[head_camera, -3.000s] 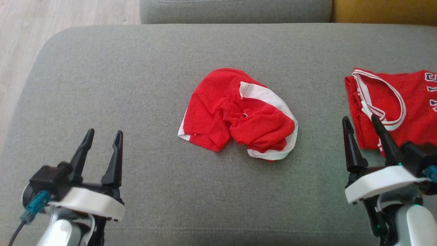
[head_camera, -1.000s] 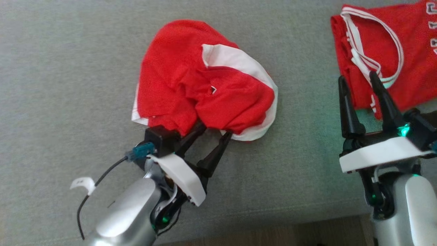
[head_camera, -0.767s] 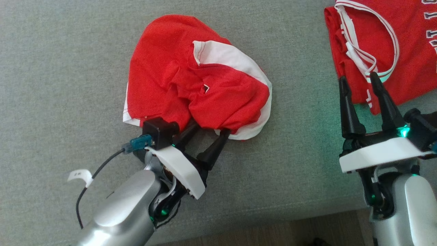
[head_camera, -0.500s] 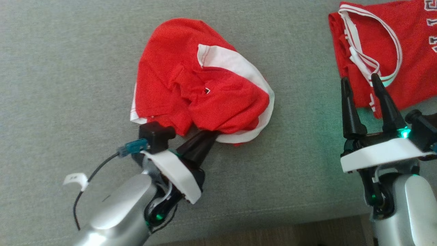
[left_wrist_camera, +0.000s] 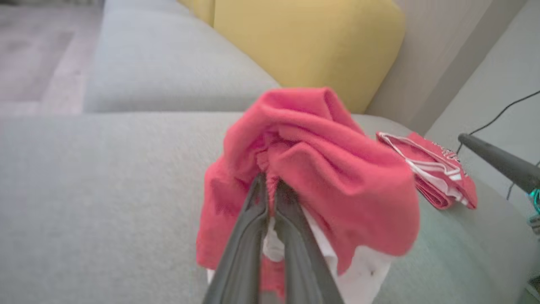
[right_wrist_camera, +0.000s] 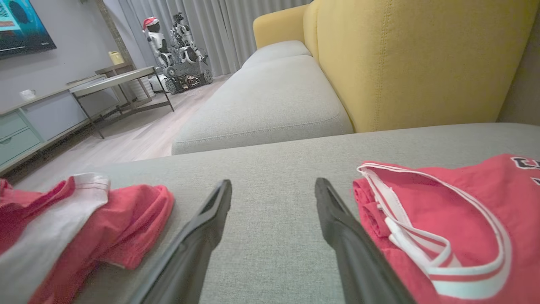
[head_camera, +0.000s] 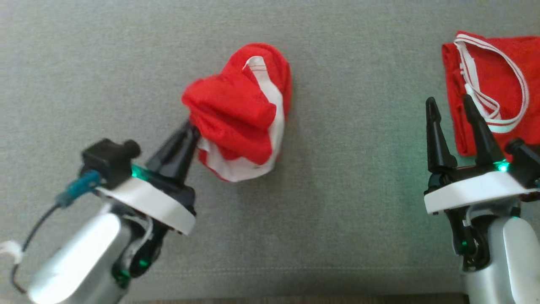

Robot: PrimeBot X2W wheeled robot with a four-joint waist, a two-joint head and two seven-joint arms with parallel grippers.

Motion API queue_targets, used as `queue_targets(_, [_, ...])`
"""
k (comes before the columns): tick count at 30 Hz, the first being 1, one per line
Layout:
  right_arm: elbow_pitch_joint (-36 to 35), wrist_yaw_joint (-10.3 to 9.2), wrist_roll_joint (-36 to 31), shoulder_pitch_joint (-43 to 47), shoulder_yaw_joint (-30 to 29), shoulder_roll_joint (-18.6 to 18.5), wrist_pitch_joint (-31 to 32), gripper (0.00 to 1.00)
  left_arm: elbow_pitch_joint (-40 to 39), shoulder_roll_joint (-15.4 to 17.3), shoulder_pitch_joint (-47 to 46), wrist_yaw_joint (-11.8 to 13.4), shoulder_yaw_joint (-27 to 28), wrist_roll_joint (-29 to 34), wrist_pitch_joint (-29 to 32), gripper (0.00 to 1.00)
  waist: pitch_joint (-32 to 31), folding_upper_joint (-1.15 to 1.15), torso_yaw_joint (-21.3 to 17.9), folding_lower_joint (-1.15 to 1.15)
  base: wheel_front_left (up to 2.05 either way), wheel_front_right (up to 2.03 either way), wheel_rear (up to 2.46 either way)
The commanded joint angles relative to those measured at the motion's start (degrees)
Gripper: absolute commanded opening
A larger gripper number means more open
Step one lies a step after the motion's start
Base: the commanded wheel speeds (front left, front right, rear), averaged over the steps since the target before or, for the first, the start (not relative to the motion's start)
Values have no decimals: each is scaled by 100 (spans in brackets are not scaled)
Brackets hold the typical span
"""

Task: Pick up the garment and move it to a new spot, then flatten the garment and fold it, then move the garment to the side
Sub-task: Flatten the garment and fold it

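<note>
Left gripper (head_camera: 190,128) jaws were pinched tight on a fold of the red-and-white garment (head_camera: 240,114). Garment was bunched into a wad just past the fingertips, mid grey sofa cushion (head_camera: 358,211), with white trim down its right and near side. Couldn't tell if its lowest fold touched the cushion. Right gripper (head_camera: 448,101) jaws stood wide over the cushion. Red jersey (head_camera: 489,84) with striped white trim lay by its right finger, well apart from the garment. Yellow backrest (right_wrist_camera: 422,55) sat behind.
</note>
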Motion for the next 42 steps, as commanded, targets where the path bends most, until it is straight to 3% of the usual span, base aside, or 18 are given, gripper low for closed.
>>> queue_targets(1, [-181,-4,65,-65,139,-22,-5,100,-339,249,-81,108,321,74,-29,0,-49,0,54,0,0,0,0])
queue_targets(5, [-165,-4,93,-57,137,-22,-2,100,-969,533,20,450,570,180,-20,0,-80,0,81,0,0,0,0])
queue_targets(9, [-150,-4,124,-54,151,-22,4,100,-1119,637,212,611,701,43,40,0,-62,0,43,0,0,0,0])
queue_targets(17, [-147,-4,133,-94,166,-22,10,100,-215,393,340,393,829,-365,-133,0,44,0,-58,0,0,0,0])
queue_targets(21, [-159,-4,121,-147,197,-22,15,100,734,164,261,100,866,-408,-275,0,153,0,-98,0,0,0,0])
queue_targets(22, [-162,-4,114,-150,196,-22,15,100,873,106,240,64,879,-390,-297,18,163,0,-100,0,0,0,0])
queue_targets(23, [-165,-4,105,-150,189,-22,17,100,981,54,219,40,888,-349,-316,100,169,0,-100,0,0,0,0])
queue_targets(29, [-193,-4,44,-135,135,-22,-1,100,1205,-105,128,146,1139,273,-370,100,105,0,-51,0,0,0,0])
queue_targets(36, [-236,-4,-82,-91,151,-22,5,100,557,-243,408,278,1851,1261,-374,100,-164,0,63,0,0,0,0])
queue_targets(42, [-275,-4,-171,10,202,-22,35,100,108,-258,811,257,2106,1701,-374,100,-422,0,122,0,0,0,0])
